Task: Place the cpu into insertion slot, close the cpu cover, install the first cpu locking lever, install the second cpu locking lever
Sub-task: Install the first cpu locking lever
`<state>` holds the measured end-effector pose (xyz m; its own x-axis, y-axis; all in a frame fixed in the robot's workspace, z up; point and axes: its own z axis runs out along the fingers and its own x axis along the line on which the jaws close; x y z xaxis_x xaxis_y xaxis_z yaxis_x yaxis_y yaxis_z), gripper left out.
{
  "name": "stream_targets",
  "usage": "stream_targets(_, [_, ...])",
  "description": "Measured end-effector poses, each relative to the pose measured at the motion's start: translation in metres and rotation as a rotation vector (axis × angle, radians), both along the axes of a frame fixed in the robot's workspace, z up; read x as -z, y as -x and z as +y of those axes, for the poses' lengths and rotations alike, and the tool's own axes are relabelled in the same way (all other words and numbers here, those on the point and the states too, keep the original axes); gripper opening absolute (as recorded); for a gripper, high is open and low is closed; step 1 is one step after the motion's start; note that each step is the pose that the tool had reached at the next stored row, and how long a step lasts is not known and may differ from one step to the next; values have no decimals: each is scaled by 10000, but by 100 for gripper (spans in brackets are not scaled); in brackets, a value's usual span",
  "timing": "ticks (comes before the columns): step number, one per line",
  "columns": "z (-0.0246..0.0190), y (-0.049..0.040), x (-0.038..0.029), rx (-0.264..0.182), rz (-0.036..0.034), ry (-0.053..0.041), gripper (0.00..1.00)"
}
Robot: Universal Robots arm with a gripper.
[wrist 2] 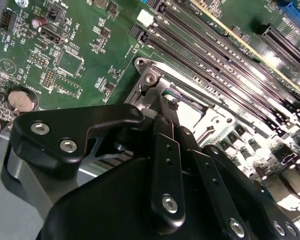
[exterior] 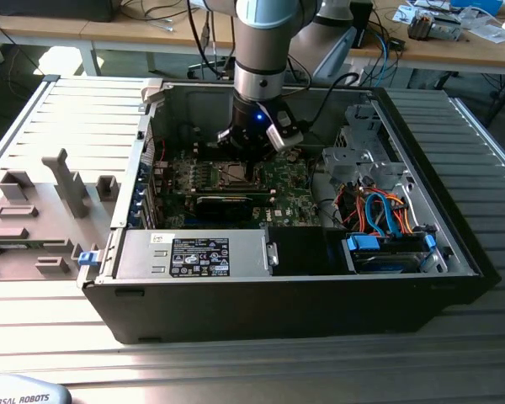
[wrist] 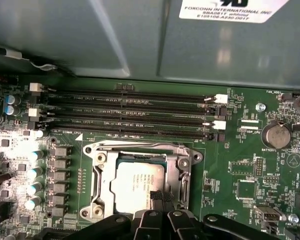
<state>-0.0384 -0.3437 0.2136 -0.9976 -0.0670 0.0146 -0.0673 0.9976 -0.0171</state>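
Here, on the exterior view's left, grey plastic holders (exterior: 34, 219) lie on the slatted table (exterior: 67, 118), just beside an open computer case (exterior: 286, 295). Further right, inside the case, the arm (exterior: 261, 50) reaches straight down and its tool (exterior: 251, 172) sits low over the socket on the green motherboard (exterior: 278, 181). In the first wrist view the cpu (wrist: 135, 187) lies flat in the socket, silver top up, with the cpu cover (wrist: 140, 150) framing it; whether the cover is fully down I cannot tell. The tool (wrist: 157, 199) has its black fingertips (wrist: 162, 195) drawn close together at the chip's edge, apparently touching it; a firm grip cannot be confirmed. To the exterior view's right sit blue and orange cables (exterior: 387, 215).
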Motion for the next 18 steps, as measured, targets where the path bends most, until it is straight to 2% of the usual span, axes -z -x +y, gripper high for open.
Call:
stream_targets(3, [0,4,-51,3,-17,75,11])
stream_targets(13, [0,13,-251,1,-43,80,11])
stream_targets(18, [0,13,-311,2,-44,79,11])
